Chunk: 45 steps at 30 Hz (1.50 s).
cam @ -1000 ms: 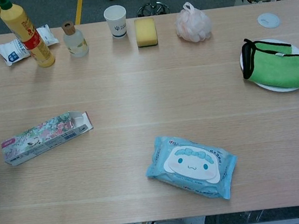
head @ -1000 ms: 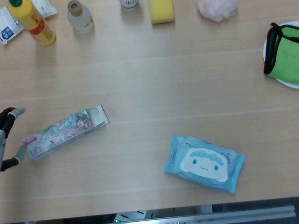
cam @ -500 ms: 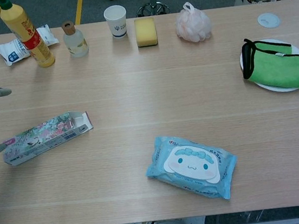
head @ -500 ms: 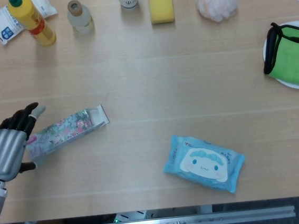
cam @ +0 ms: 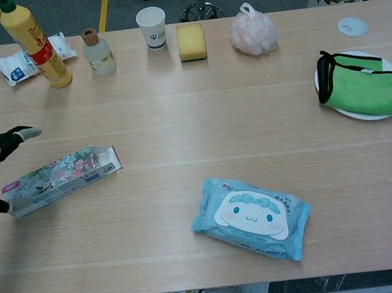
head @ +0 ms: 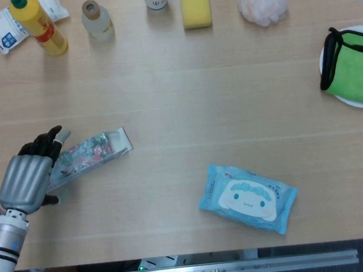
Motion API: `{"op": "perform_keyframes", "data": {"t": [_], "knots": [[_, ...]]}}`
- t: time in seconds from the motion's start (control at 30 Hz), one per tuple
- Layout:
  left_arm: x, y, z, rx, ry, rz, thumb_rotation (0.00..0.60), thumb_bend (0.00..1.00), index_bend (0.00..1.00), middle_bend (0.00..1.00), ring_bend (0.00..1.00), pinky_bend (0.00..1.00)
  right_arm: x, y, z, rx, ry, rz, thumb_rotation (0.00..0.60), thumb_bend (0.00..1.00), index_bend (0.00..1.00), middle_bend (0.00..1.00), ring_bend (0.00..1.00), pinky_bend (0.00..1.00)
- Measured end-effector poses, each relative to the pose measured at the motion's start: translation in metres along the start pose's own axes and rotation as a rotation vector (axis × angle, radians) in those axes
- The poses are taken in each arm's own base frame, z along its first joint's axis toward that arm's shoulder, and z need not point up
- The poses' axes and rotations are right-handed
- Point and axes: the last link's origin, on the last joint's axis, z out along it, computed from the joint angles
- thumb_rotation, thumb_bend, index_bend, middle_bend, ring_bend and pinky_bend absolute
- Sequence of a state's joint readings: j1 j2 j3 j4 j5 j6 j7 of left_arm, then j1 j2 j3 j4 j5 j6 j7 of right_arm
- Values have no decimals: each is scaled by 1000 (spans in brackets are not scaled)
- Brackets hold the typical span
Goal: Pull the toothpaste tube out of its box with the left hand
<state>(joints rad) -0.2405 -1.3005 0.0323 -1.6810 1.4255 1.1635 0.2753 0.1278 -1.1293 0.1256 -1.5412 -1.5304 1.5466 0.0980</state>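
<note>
The toothpaste box [head: 87, 156] lay flat on the worktop [head: 184, 97] at its left side, open flap toward the middle. The left hand [head: 28, 178] hovered over the box's closed end, fingers spread apart, gripping nothing. A wipes pack [head: 247, 197] lay well apart to the right.
</note>
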Motion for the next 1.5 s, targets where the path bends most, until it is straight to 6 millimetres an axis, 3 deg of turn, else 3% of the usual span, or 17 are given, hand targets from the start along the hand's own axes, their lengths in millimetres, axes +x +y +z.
{"op": "perform_keyframes", "data": {"t": [0.43,1.5], "knots": [[-12,-11,27,65,-28,11,600,174,50,50,113,225,-10,4,0,-11,-45,4,600,161,391,354,235,335],[-35,-13,41,89,-104,-2,600,175,56,48,115,229,-18,9,-4,-36,-72,14,600,162,391,354,236,335]]}}
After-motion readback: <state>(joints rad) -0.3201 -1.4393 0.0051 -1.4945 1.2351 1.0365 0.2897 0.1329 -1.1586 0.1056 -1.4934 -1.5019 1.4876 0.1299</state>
